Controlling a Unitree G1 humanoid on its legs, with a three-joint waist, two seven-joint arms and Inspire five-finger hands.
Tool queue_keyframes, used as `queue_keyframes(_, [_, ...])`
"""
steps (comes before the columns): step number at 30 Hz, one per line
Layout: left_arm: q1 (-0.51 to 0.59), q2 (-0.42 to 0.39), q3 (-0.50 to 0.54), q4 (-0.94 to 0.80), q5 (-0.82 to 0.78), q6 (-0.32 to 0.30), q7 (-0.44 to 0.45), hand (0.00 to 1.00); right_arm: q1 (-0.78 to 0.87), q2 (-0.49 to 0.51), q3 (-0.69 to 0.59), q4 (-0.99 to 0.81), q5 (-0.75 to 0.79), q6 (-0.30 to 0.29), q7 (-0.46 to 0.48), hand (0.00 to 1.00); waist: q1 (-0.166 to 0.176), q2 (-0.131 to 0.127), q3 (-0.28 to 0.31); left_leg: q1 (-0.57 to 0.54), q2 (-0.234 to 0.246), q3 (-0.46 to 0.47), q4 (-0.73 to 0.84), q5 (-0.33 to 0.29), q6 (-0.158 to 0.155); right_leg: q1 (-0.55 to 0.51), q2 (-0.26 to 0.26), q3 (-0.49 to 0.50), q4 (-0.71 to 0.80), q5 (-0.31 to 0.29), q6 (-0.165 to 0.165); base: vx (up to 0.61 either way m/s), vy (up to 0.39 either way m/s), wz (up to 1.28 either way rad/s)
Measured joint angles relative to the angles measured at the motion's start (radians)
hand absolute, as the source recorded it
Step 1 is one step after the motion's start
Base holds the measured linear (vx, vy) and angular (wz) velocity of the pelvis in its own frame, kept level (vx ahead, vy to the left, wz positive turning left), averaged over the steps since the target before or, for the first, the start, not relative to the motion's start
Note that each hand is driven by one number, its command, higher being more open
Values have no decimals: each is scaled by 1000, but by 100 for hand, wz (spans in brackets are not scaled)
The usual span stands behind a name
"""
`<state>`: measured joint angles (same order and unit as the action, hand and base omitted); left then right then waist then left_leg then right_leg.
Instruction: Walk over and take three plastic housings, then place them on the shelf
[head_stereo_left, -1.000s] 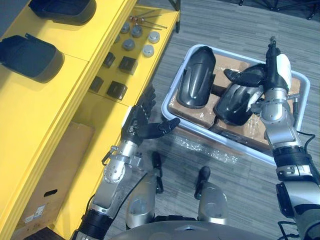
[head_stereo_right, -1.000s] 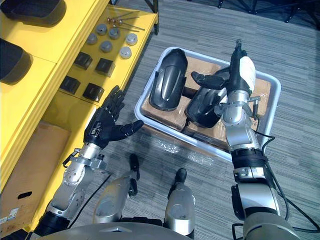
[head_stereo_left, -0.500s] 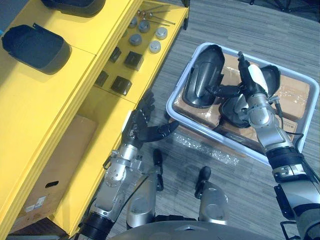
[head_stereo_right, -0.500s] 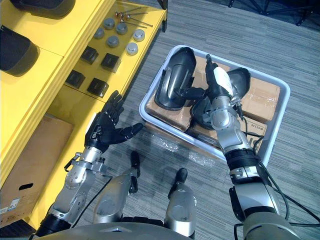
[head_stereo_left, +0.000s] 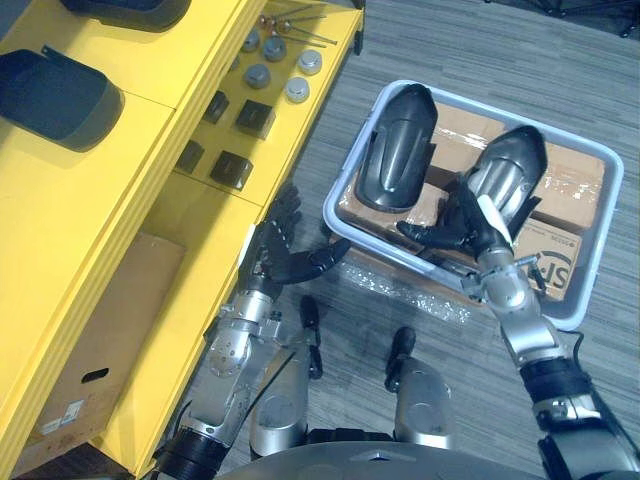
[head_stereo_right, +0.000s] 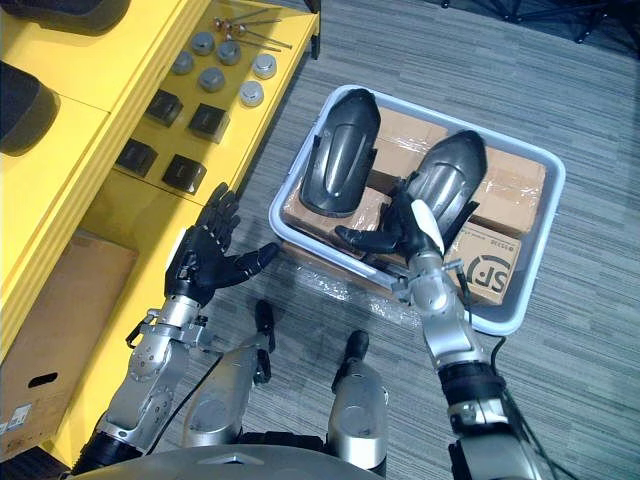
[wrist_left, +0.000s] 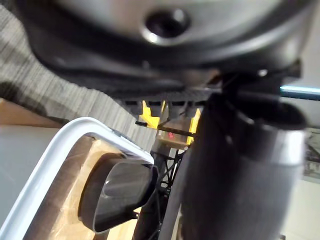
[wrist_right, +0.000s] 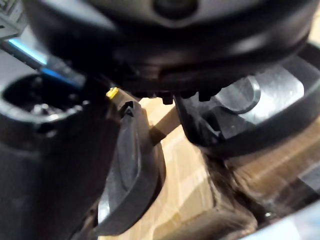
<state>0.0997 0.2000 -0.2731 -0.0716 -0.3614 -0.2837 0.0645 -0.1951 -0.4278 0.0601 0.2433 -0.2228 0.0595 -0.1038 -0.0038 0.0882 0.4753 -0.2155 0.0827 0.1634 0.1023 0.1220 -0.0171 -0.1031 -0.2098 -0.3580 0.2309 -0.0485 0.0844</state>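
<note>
Two dark plastic housings lie dome-up in a pale bin (head_stereo_left: 470, 108) on the floor: one on the left (head_stereo_left: 395, 148), one on the right (head_stereo_left: 508, 180). My right hand (head_stereo_left: 465, 225) rests at the near end of the right housing with its fingers spread and open. My left hand (head_stereo_left: 285, 250) hovers open with nothing in it, just off the bin's near left corner. Two more housings sit on top of the yellow shelf (head_stereo_left: 150, 170), one nearer (head_stereo_left: 55, 100) and one further back (head_stereo_left: 130, 10). The left wrist view also catches a housing (wrist_left: 117, 195) in the bin.
Cardboard boxes (head_stereo_left: 565, 195) line the bin under the housings. Small dark blocks (head_stereo_left: 245, 120) and round grey parts (head_stereo_left: 270, 70) lie on the lower shelf board. A cardboard box (head_stereo_left: 110, 330) stands under the shelf. Grey carpet surrounds the bin.
My right hand has drawn back from the far part of the bin to its near side. The right housing, earlier under that hand, still lies in the bin. The camera shifted.
</note>
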Motion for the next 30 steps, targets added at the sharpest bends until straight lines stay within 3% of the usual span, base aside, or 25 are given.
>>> queue_keyframes(10, [38, -3, 16, -8, 2, 0, 0, 100, 120, 60, -21, 1, -2, -8, -7, 100, -10, -20, 11, 21, 0, 27, -5, -6, 1, 2, 2, 25, -7, 0, 0, 3, -8, -7])
queue_keyframes(18, [49, 9, 5, -8, 13, 0, -3, 100, 129, 84, -12, 69, 4, -72, -21, 100, -5, -50, 5, 49, -1, 45, -24, -10, -2, 24, 2, 38, -32, 5, 7, 21, -7, -4])
queue_keyframes(25, [60, 9, 20, -8, 13, 2, -6, 100, 155, 104, -53, 45, 43, -130, -69, 100, 0, -52, 6, 46, -2, 45, -21, -10, 3, 28, 3, 36, -41, 13, 18, 42, -11, 0])
queue_keyframes(30, [67, -3, 39, -15, 11, 4, -22, 100, 189, 118, -116, -63, 44, -168, -200, 100, -5, -53, 7, 43, 0, 54, 3, -37, 2, 28, 4, 48, -43, 12, 17, 32, 0, -8])
